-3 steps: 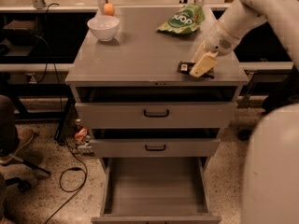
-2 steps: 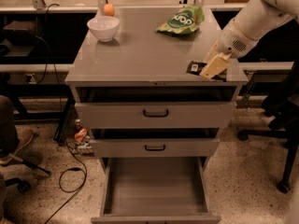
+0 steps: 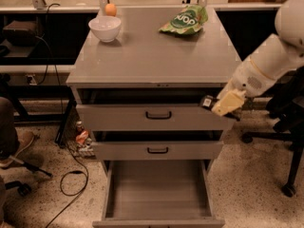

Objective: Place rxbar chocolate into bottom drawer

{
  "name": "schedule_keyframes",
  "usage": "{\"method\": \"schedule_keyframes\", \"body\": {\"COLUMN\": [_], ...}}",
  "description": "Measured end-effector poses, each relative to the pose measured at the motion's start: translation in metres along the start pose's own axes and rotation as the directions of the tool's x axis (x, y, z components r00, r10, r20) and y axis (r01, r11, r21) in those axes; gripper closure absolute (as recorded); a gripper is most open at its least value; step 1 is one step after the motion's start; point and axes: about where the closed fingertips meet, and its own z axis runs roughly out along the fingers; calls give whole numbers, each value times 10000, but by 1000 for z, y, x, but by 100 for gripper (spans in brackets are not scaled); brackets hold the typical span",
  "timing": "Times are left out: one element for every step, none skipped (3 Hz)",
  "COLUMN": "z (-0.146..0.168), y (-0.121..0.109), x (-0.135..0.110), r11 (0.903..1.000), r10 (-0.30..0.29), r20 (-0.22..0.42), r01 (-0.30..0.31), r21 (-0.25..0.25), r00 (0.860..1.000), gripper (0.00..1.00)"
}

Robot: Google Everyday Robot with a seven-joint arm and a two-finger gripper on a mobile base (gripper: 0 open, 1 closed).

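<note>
The robot's cream-coloured two-finger gripper (image 3: pixel 222 105) hangs off the front right corner of the grey metal cabinet (image 3: pixel 152 56), level with the shallow top drawer (image 3: pixel 118 118), clenched on the small, dark-wrapped rxbar chocolate (image 3: pixel 207 101). Below, the deep grey bottom drawer (image 3: pixel 156 189) stands pulled open. On the cabinet top sit a round white bowl (image 3: pixel 104 28), a small orange fruit (image 3: pixel 110 9) and a crinkled green chip bag (image 3: pixel 185 20).
</note>
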Motion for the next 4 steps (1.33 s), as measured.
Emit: {"method": "schedule_keyframes", "body": {"z": [64,64,80,127], "y": [19,19,21,26], "x": [56,56,68,93], "r11": [9842,9844,9791,9609], "r10": [1355,1350,1786,2620], "r20": [19,22,310,1101], "r01": [-1344,-1339,-1745,-2486], "r21": [-1149,-1145,-1040,-1218], "r00": [9908,9908,9834,9588], "gripper": [100,100,100,100]}}
